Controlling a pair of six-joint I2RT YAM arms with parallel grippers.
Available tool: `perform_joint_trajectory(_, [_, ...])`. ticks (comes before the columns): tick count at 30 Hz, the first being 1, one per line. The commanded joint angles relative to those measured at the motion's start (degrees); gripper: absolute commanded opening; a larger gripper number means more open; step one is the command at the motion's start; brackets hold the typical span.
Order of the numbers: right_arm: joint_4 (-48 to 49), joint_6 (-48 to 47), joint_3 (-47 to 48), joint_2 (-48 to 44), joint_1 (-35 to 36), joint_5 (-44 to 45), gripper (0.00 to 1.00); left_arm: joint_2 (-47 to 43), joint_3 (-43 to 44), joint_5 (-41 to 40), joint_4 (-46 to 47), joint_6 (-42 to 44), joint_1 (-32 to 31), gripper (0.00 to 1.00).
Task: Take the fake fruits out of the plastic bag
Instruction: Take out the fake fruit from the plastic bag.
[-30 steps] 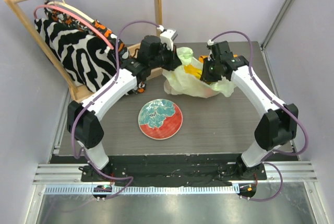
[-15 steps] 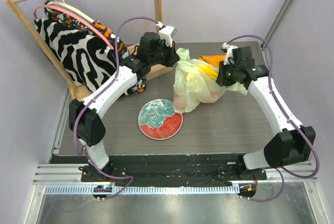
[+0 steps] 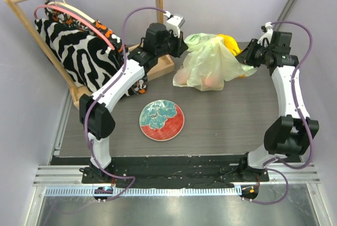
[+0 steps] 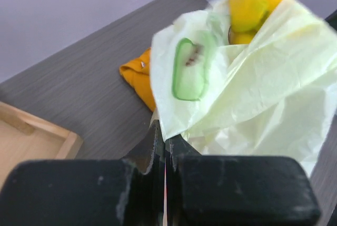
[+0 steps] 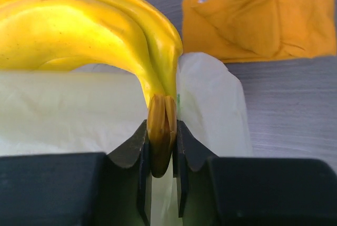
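Observation:
The pale yellow-green plastic bag [image 3: 210,62] hangs lifted above the back of the table. My left gripper [image 3: 185,41] is shut on the bag's edge [image 4: 179,115]. My right gripper [image 3: 246,60] is shut on the brown stem [image 5: 161,131] of the yellow bananas [image 5: 79,26]. The bananas [image 3: 227,41] stick out of the bag's top, and they also show in the left wrist view [image 4: 253,5]. Two round orange-red fruits [image 3: 213,81] show through the bag's sagging bottom. The bag also fills the lower left of the right wrist view [image 5: 68,110].
A folded orange cloth [image 4: 138,73] lies on the table under the bag and also shows in the right wrist view [image 5: 258,15]. A red and teal plate [image 3: 161,120] sits mid-table. A wooden rack with zebra-print cloth [image 3: 73,47] stands at the back left.
Both arms have risen and moved back, lifting the bag off the table. The right gripper swung right with the banana stem, and the bananas now stick out of the bag.

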Motion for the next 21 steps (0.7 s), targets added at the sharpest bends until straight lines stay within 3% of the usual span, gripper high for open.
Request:
perform_joint_trajectory(1, [4.5,9.8,1.8,2.3,-2.0,8.1,0.01,-1.8,3.3,-1.7,5.6,-0.5,0.4,0.00])
perform_joint_trajectory(2, [4.2,9.6,1.7,2.4,-2.0,13.8,0.01,-1.8,5.4,-2.4,4.8,-0.4,0.4,0.00])
perform_joint_trajectory(6, [1.9,7.3,2.6,2.1,-2.0,19.4,0.01,-2.9,5.8,-2.5,4.0,0.9,0.9,0.00])
perform_joint_trajectory(8, [3.5,8.1,2.2,1.5,-2.9,15.8,0.01,-2.6,5.1,0.4,2.3,2.5,0.8,0.00])
perform_joint_trajectory(9, [5.4,9.0,1.1,0.9,-3.2,6.6,0.01,-2.4,3.8,0.6,1.8,2.5,0.8,0.00])
perform_joint_trajectory(12, [14.9,14.5,-0.4,-0.3,-3.0,-8.2,0.01,-0.5,2.1,-0.4,3.8,3.0,0.8,0.00])
perform_joint_trajectory(16, [21.2,17.0,3.5,-3.1,-2.1,-8.9,0.01,7.4,14.9,-5.5,5.3,3.8,1.4,0.00])
perform_joint_trajectory(21, [19.9,10.9,10.3,-6.0,0.8,-10.1,0.01,11.2,22.2,-7.5,11.0,7.0,1.5,0.00])
